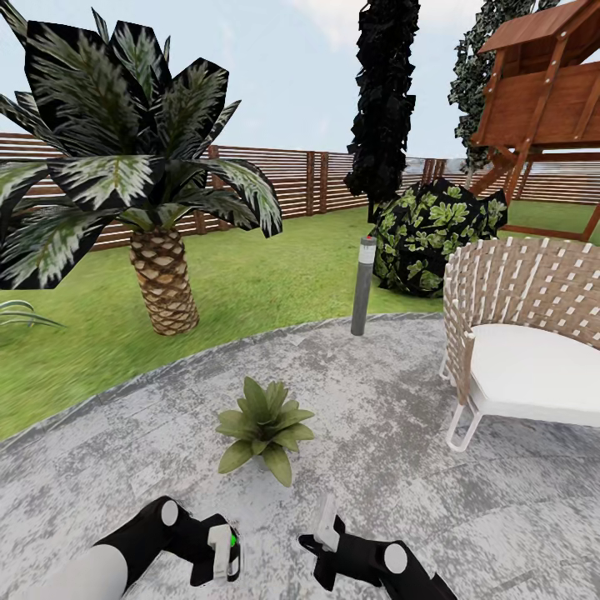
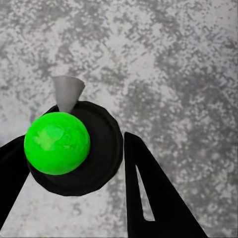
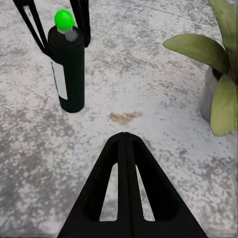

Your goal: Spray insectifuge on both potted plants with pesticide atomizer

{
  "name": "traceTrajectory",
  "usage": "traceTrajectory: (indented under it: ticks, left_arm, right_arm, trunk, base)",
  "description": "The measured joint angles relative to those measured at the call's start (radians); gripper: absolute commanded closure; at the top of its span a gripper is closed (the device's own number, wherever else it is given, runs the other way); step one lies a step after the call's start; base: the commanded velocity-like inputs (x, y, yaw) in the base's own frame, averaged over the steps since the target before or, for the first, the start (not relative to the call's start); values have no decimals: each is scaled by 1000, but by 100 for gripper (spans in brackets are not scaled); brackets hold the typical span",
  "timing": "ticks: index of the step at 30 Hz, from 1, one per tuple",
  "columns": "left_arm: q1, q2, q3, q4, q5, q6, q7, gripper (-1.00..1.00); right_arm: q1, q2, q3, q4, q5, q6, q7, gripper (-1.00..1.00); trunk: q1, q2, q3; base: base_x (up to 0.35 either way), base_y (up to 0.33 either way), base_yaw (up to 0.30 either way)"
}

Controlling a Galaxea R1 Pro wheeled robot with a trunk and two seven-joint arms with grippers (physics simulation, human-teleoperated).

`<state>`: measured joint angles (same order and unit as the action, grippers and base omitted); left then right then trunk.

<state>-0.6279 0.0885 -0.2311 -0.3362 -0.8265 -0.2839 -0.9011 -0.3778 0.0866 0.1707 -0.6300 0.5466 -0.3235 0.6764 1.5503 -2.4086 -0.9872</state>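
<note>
Spraying looks like the step in hand: the left gripper holds the pesticide atomizer clamped between its 2 fingers, low over the stone patio, with 1 potted plant just ahead of it. The right wrist view shows the bottle upright, its base hanging a little above the stone, the black fingers closed on its neck from both sides. To do this well, I judge the bottle should be carried forward until the pale nozzle cone points squarely at the rosette, then swept over every leaf, since the task wants full cover. No insectifuge specks are visible on the leaves or in the air, so coverage seems not yet begun here. The second plant is still to be found.

The right gripper is empty, its fingers pressed together into a single point, hovering over bare stone beside the plant.

Materials: the atomizer is a smooth, slim cylinder, dark green nearly black, with a white label panel on 1 side and a glossy bright green ball cap sitting on a flat dark disc. The patio is mottled grey, rough and speckled, with a small tan stain near the bottle. The plant has broad, pointed, matte green leaves fanning from a small round grey pot. Behind stand a scaly-trunked palm, a woven wicker chair with a white cushion, and a slatted brown fence.
</note>
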Motion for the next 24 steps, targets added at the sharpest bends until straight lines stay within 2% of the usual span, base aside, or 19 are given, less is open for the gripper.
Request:
traceTrajectory:
  ticks: [2,6,9,11,13,14,15,16,18,19,21,23,24]
  left_arm:
    - [0,16,3,-1,2,0,0,100]
    - [0,29,2,-2,1,-5,-1,100]
    - [1,32,1,-3,-4,1,3,100]
    - [0,35,7,-3,3,6,5,100]
    - [-3,36,34,-4,9,13,9,100]
    - [-5,35,66,-8,12,18,16,100]
    - [-6,35,131,-21,12,30,27,100]
    - [-6,35,181,-34,10,41,33,100]
    - [-8,35,265,-61,15,85,43,100]
    - [-11,34,312,-78,16,134,46,100]
    - [-14,32,351,-93,15,217,48,100]
    - [-16,30,370,-107,11,320,50,100]
    - [-17,28,374,-116,10,362,49,100]
  right_arm:
    - [0,-26,-2,1,0,0,-1,-100]
    - [0,-78,-7,2,-1,-1,-3,-100]
    - [0,-105,-13,3,-2,-1,-4,-100]
    - [0,-147,-14,11,-2,-1,-16,-100]
    - [1,-190,-15,43,-5,-1,-60,-100]
    - [1,-208,-15,80,-6,-1,-110,-100]
    - [1,-223,-21,149,-6,-2,-203,-100]
    - [1,-230,-33,210,-7,-3,-284,-100]
    - [1,-234,-85,343,1,-6,-463,-100]
    - [2,-235,-126,431,4,-9,-596,-100]
    - [1,-231,-170,509,-10,-15,-724,-100]
    - [1,-227,-200,549,-14,-26,-802,-100]
    - [1,-224,-212,556,-17,-29,-818,-100]
  trunk:
    - [0,0,0]
    - [0,0,0]
    - [0,0,0]
    - [0,0,0]
    - [0,0,0]
    - [0,0,0]
    - [0,0,0]
    - [0,0,0]
    - [0,0,0]
    - [0,0,0]
    - [0,0,0]
    - [0,0,0]
    - [0,0,0]
  base:
    - [0,0,0]
    - [0,0,0]
    - [0,0,0]
    - [0,0,0]
    - [0,0,0]
    - [0,0,0]
    - [0,0,0]
    - [0,0,0]
    - [0,0,0]
    - [0,0,0]
    - [0,0,0]
    - [0,0,0]
    - [0,0,0]
